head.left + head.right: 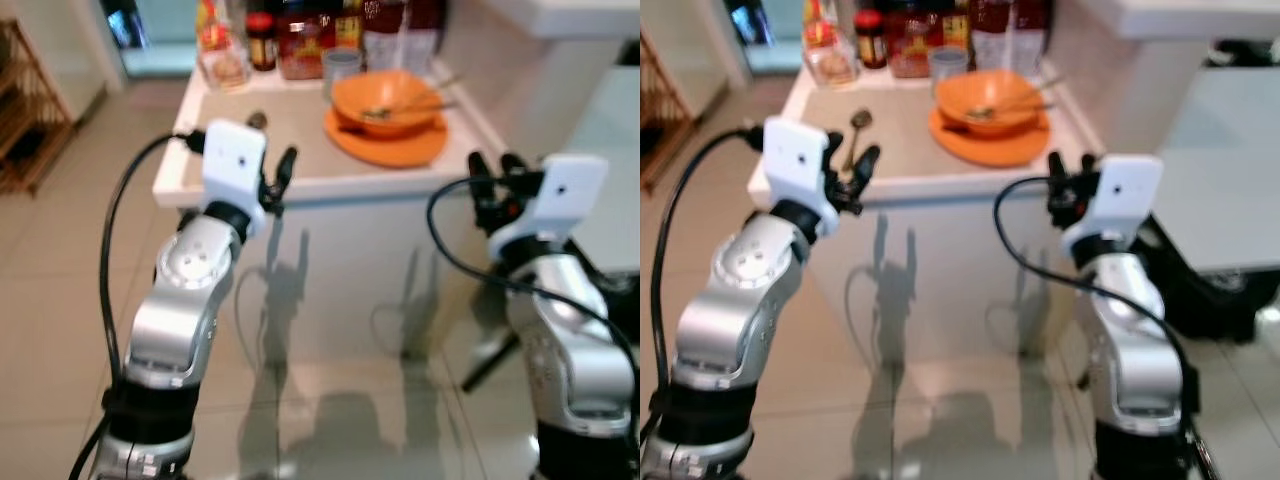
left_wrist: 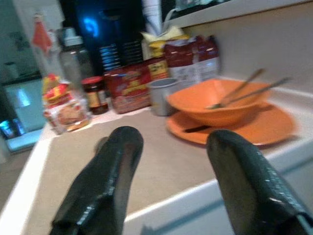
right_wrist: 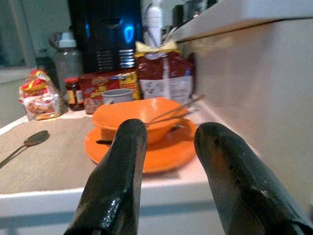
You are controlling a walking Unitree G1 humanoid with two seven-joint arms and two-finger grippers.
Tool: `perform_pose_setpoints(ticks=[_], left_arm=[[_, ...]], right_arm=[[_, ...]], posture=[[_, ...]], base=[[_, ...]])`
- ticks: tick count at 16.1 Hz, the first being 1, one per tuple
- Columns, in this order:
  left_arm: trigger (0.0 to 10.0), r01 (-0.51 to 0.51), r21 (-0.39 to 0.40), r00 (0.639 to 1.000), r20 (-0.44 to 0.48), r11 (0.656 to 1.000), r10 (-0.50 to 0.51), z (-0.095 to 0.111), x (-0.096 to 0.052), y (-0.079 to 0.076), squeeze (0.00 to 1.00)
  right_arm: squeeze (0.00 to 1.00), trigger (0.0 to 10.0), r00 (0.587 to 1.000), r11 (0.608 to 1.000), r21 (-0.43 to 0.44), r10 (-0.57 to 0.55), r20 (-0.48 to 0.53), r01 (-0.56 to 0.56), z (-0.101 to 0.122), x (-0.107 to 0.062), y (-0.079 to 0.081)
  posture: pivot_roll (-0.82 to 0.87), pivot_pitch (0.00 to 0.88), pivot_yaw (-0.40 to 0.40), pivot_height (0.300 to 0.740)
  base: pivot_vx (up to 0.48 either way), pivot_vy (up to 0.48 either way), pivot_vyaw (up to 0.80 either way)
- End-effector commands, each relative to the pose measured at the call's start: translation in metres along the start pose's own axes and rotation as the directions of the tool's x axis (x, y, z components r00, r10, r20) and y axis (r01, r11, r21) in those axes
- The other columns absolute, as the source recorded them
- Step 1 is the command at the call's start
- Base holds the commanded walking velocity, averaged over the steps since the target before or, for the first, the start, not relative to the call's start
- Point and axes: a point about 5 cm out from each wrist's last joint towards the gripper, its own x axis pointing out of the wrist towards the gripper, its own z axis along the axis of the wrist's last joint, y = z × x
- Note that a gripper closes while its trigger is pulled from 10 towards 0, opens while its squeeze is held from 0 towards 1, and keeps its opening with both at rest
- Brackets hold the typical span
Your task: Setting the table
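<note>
Orange bowl (image 1: 388, 98) with metal utensils inside, stacked on round orange plate (image 1: 390, 143), far right of white desk (image 1: 300, 175). Ahead of and beyond right end effector (image 1: 497, 170), up-right of left end effector (image 1: 277, 176). Both fingers apart, empty, just short of desk edge. Metal spoon (image 1: 857, 122) lying left of plate.

Both head views are soft with motion blur, brightest on the white counter (image 1: 300, 185) edge and the pale floor (image 1: 60, 300). Arm shadows fall on the glossy counter front toward 6 o'clock, so light comes from above. The wrist views are dimmer and hazy; a blue glow (image 2: 90, 24) shines at 11 o'clock in the left one. Up close, the black fingers (image 3: 117, 186) carry small specular glints.
</note>
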Motion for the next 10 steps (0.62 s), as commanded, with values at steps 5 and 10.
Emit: perform_pose_setpoints(ticks=[5,10], left_arm=[[10.0,-0.022,0.023,0.999,-0.030,0.999,0.023,-0.004,0.004,0.003,0.99],[10.0,-0.094,0.015,0.991,-0.089,0.995,0.095,-0.011,0.011,0.013,0.30]], right_arm=[[0.00,10.0,0.991,0.991,0.014,0.134,-0.028,-0.134,-0.001,-0.005,0.013],[0.00,10.0,0.925,0.929,0.005,0.370,-0.084,-0.371,-0.002,-0.020,0.026]], posture=[[0.00,0.000,0.018,0.740],[-0.01,0.005,0.019,0.740]], base=[[0.303,0.000,0.00],[0.049,0.000,0.00]])
